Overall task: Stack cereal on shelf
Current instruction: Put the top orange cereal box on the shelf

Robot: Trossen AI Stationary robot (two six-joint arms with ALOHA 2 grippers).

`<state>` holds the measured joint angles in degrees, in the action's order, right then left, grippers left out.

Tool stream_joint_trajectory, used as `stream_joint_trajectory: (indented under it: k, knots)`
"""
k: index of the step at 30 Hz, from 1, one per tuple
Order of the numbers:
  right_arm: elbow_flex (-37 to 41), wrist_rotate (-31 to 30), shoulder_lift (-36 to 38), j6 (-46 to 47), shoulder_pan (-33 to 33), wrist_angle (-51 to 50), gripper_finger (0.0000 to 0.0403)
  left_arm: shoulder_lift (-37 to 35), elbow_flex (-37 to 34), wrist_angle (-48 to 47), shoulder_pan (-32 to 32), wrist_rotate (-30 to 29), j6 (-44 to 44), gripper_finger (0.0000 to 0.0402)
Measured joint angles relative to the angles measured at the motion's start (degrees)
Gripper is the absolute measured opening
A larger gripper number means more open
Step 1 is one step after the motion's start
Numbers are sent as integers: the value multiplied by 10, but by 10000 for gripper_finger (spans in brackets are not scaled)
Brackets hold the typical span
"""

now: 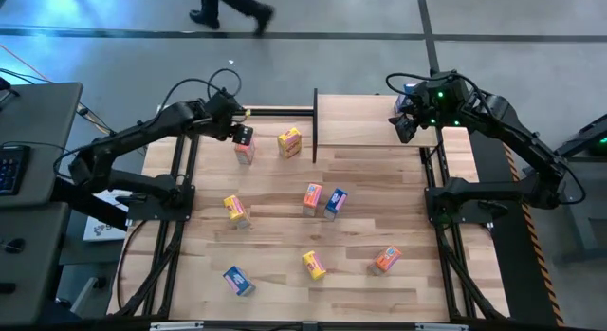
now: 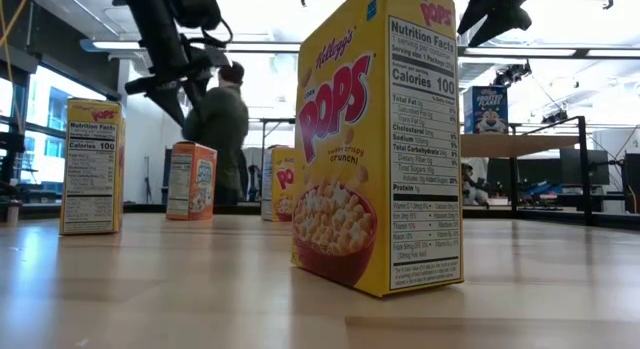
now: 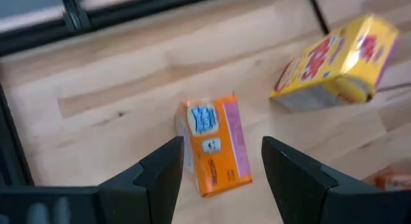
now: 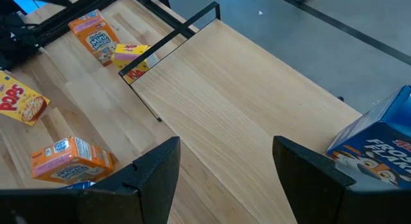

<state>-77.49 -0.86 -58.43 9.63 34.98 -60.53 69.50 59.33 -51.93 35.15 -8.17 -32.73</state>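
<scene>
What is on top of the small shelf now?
One blue cereal box stands on the shelf, near the open right gripper; the remaining board is bare. In the high view, that gripper hides part of the box.

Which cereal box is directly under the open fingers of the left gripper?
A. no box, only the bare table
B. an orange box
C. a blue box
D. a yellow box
B: in the left wrist view, the orange box stands on the table between and below the left gripper, whose fingers are apart; the yellow box lies off to one side.
</scene>
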Motion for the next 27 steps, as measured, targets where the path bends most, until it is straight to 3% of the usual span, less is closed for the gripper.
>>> stream_joint_trajectory:
  k: [11,27]
  knots:
    - [0,0,0,0,0,0,240,56,0,-7,-16,-10,-22,200]
    - [0,0,0,0,0,0,240,72,0,-7,-36,-26,-42,200]
